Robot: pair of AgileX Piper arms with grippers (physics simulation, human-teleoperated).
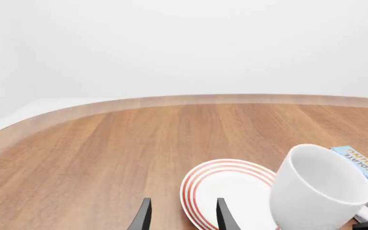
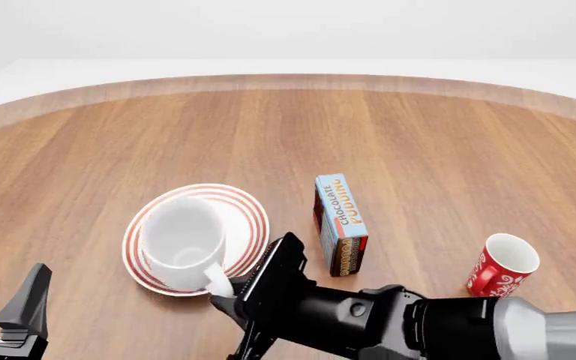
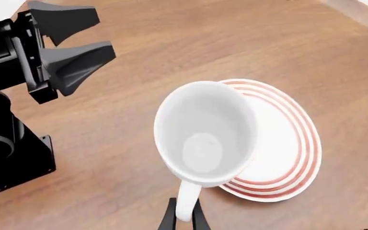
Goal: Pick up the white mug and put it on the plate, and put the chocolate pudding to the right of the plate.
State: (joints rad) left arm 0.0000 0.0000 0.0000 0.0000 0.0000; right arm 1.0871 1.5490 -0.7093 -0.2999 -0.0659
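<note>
Gripping its handle, the right tool (image 3: 184, 218) holds the white mug (image 3: 204, 132) tilted.

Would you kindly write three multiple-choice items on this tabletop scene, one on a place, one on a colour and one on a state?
1. Where does the chocolate pudding lie?
A. Between the plate and the red mug
B. On the plate
C. Left of the plate

2. What colour are the plate's rings?
A. Blue
B. Red
C. Green

3. What grips the white mug?
A. The left gripper
B. Nothing
C. The right gripper, by the handle

Answers: 1 A, the front view shows the box between them. 2 B, red rings circle the rim. 3 C, the right wrist view shows fingers pinching the handle; the left gripper stands open, apart.
</note>
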